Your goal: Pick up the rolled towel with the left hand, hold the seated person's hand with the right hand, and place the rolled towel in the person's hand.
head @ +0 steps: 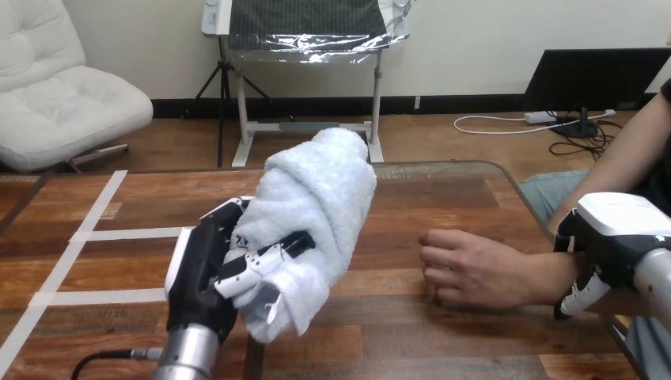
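White terry cloth, the rolled towel (324, 198) stands tilted above the wooden table (443, 198). It is clamped in the left hand (202, 269), whose fingers (265, 260) curl round its lower half. At three o'clock from the towel, and apart from it, the person's hand (475, 269) lies palm down on the table with bent fingers. Farther toward three o'clock the right hand (617, 229) sits over the person's wrist (546, 279); whether it grips the wrist I cannot tell.
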